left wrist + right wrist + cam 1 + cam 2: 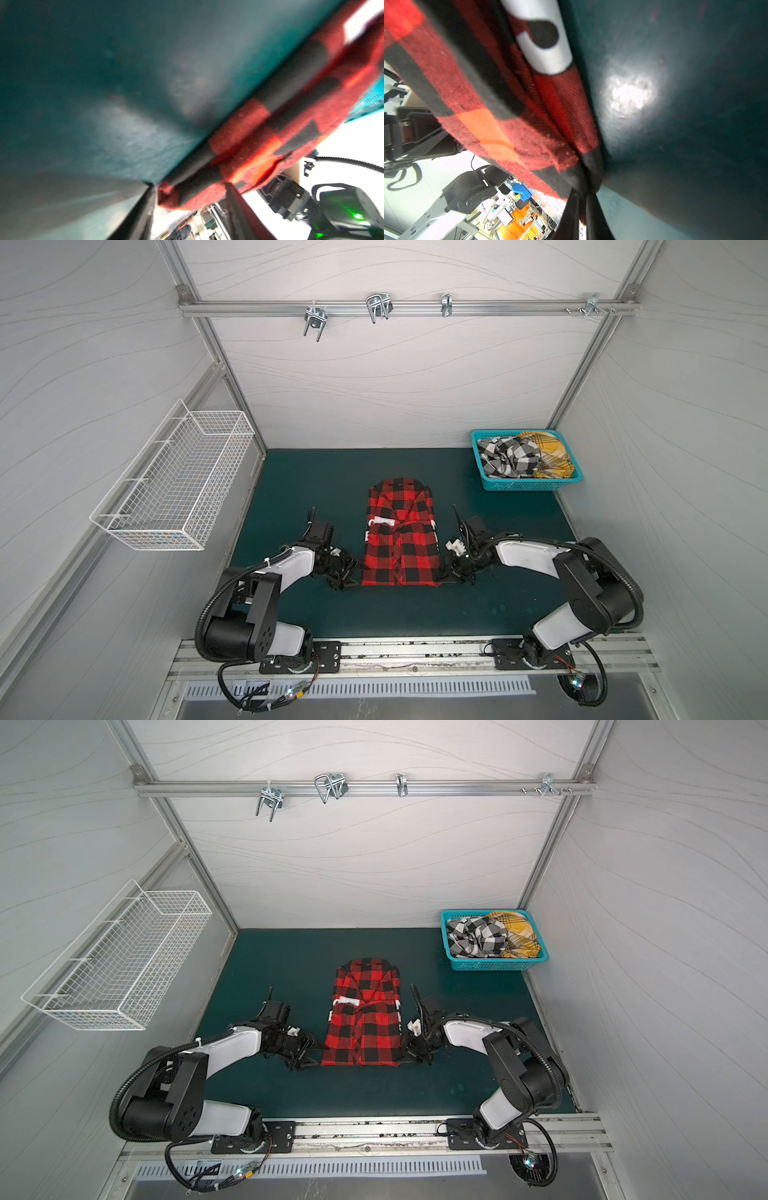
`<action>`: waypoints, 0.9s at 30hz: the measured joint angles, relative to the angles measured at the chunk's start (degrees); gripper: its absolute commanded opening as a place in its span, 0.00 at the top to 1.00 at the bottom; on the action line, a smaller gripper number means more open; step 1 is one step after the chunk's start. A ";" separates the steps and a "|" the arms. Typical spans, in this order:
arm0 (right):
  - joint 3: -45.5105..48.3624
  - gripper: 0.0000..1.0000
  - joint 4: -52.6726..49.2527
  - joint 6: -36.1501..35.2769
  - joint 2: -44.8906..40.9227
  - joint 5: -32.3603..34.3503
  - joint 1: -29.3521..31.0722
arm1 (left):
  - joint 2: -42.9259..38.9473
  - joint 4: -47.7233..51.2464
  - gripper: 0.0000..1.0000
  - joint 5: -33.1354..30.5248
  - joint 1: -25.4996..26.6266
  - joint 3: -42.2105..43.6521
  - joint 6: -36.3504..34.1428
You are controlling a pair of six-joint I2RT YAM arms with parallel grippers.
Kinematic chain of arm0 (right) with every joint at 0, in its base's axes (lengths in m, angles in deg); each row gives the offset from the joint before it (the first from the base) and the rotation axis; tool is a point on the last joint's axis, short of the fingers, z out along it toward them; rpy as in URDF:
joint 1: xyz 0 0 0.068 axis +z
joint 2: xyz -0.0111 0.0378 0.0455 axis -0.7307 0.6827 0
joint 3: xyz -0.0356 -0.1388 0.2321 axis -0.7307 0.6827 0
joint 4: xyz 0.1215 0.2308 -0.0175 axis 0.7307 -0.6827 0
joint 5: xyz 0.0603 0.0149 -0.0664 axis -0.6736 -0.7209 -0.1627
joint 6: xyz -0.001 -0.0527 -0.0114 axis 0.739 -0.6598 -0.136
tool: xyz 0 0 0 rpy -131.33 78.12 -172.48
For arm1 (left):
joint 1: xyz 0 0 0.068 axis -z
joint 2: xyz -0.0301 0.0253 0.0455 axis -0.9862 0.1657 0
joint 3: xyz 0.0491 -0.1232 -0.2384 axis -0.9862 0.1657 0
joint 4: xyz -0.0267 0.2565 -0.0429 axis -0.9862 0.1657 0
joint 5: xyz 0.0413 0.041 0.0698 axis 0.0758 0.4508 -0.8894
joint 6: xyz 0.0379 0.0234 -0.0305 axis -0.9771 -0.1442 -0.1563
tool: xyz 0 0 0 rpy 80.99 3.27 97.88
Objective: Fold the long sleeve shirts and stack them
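In both top views we see the red-and-black shirt (399, 539) (363, 1027) lying folded into a narrow rectangle at the middle of the bench (311, 472), collar toward the rear wall and white letters across its mid-section. The left end effector (347, 578) sits at the near left corner of the shirt and the right end effector (451, 574) at the near right corner; the top views do not resolve the jaws. The left wrist view does: the left end effector (190, 185) has its fingers (236, 203) apart, with the hem corner lying between them. The right wrist view shows the right end effector (581, 191) with fingers together, clamped on the hem at the bench surface. Only the top views show the black-and-white shirt (509, 458) and the yellow shirt (548, 456), crumpled in the turquoise basket (523, 485) at the rear right; the left wrist view catches only a blurred edge of that basket (369, 104).
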 measured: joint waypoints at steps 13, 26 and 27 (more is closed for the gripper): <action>-1.53 0.90 -0.33 -0.02 0.79 -0.02 0.00 | -1.33 -2.38 0.55 -2.97 3.30 1.05 2.12; -2.08 0.90 -0.70 -0.02 0.83 0.00 0.00 | 0.66 -6.80 0.66 0.83 3.89 2.19 3.89; -2.08 0.90 -0.70 -0.02 0.83 0.00 0.00 | 0.52 -6.36 0.66 0.57 3.89 1.99 3.69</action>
